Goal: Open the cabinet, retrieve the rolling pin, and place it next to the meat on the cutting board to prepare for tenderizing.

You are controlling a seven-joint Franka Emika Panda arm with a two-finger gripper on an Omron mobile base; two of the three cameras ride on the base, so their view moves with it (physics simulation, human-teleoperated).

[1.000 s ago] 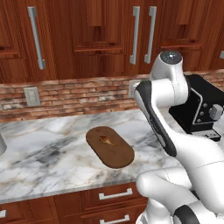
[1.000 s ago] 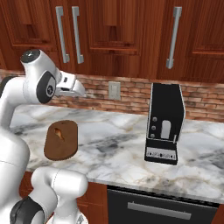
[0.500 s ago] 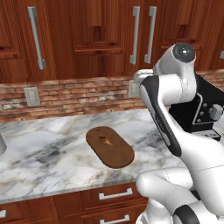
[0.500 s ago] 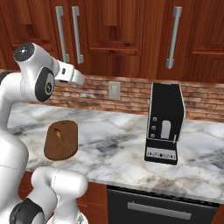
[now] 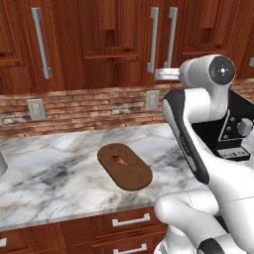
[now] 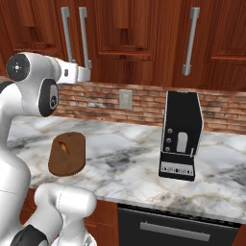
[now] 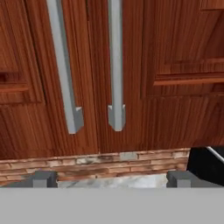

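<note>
Claw wide open, holding nothing, raised in front of the cabinet and facing its two closed doors. Both grey bar handles sit just above the fingertips, lower ends near, no contact. Cabinet is reddish-brown panelled wood, handles long, squared, matte metal. Cutting board lies well below the claw, mid worktop toward the front edge: dark-brown flat oval. Meat, small orange-brown lump, sits on the board's rear half. Worktop is veined grey-white marble; brick backsplash behind.
</note>
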